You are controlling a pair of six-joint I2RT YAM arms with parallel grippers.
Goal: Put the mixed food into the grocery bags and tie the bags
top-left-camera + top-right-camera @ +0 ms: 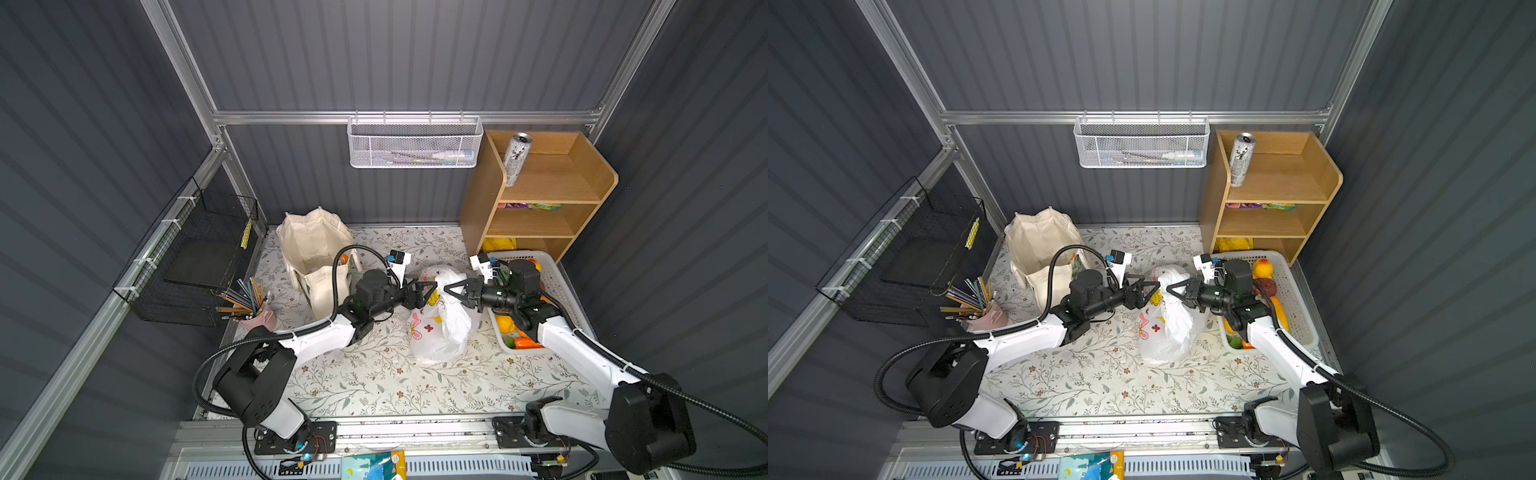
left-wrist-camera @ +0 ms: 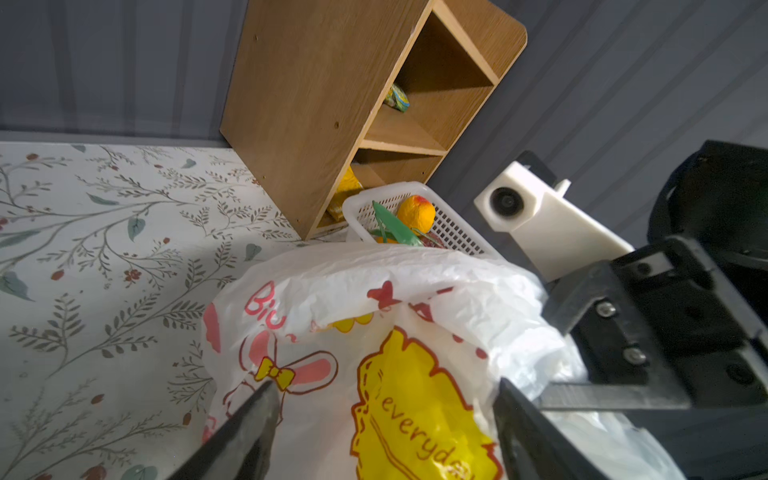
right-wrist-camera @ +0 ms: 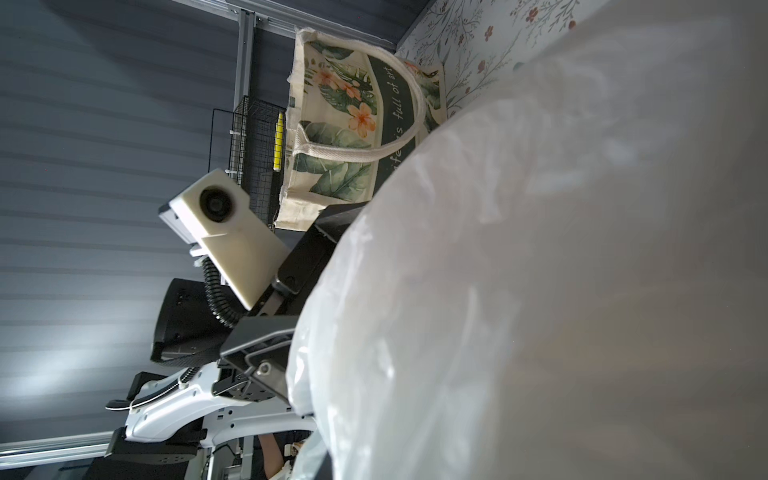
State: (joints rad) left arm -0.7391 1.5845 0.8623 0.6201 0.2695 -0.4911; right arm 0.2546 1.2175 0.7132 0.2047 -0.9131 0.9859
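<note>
My left pincer (image 2: 386, 386) is standing spread at the thin white cartoon-printed plastic bag (image 1: 440, 332). My right pincer is nearly shut. I am expecting soft, slippery film, so take the bunched handles.

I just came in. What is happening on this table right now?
Two robot arms meet at the printed white plastic bag in the middle of the floral table. The left pincer stands open at the bag's top. The right pincer is pressed into the plastic from the opposite side, and it is nearly shut. Toy fruit lies in the white basket, a silver can stands on the wooden shelf, and the canvas tote stands open at the back left.
</note>
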